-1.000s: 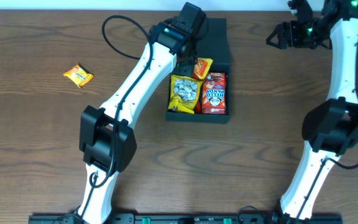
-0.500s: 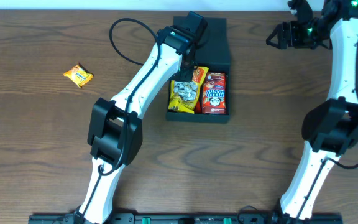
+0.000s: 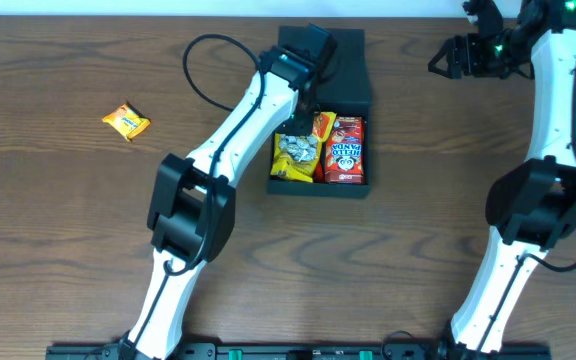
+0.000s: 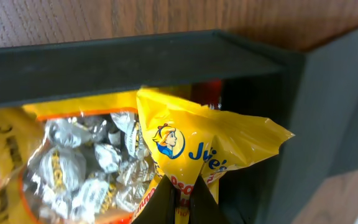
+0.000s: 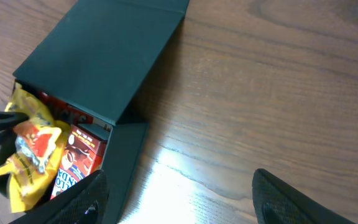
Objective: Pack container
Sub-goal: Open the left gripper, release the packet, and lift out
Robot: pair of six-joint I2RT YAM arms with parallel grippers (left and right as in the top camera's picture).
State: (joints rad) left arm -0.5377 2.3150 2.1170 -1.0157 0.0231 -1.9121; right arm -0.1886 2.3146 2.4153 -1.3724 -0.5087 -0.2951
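Overhead, the container [image 3: 320, 188] lies open at the middle of the table's [image 3: 68, 250] far edge, lid flap folded back, a red box [image 3: 345, 150] and a bag of wrapped sweets [image 3: 294, 155] inside; one loose packet [image 3: 126, 121] waits toward the far left corner. In the left wrist view, the left gripper [image 4: 182, 199] pinches a yellow packet [image 4: 204, 146] low over those contents. From the right wrist, the right gripper [image 5: 185, 199] spreads wide and empty beside the lid. The packet is probably not seated yet: lower it, release, then fetch the loose one.
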